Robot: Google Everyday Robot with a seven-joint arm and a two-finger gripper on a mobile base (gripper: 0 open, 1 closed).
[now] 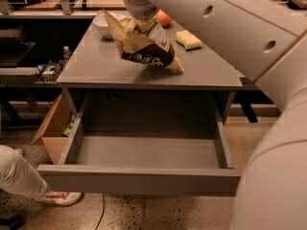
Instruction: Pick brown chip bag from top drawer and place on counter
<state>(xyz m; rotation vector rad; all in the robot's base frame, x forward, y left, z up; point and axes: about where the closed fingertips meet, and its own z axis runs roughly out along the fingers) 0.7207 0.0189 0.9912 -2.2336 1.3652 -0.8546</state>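
While the top drawer [144, 153] is standing pulled out toward the camera, its flat front panel facing forward and its low side walls running back under the table, the counter [91, 63] above it is carrying three small things along its far edge. A white bowl [100, 26] is sitting at the far left corner, an orange round object [164, 18] is showing behind the bag, and a yellow sponge [188, 40] is lying to the right, apart from both.

An open cardboard box [52, 128] is leaning against the table's left side on the speckled floor [168, 215]. A person's leg in light trousers [18, 172] is reaching in from the left edge, the red-and-white shoe [60, 198] planted just beside the drawer's front corner. Wooden benches [98, 1] with clutter are lining the back of the room.

The robot's white arm [230, 28] is sweeping in from the lower right and crossing over the counter's right side. The gripper [140, 19] is hanging above the middle of the counter, toward its far edge, and is pinching the crumpled top of the brown chip bag [144, 49]. The bag is dangling tilted over the counter, its tan upper part bunched at the gripper and its dark brown lower part pointing toward the front right; its lowest corner is sitting close to the surface, though whether it is touching cannot be told.
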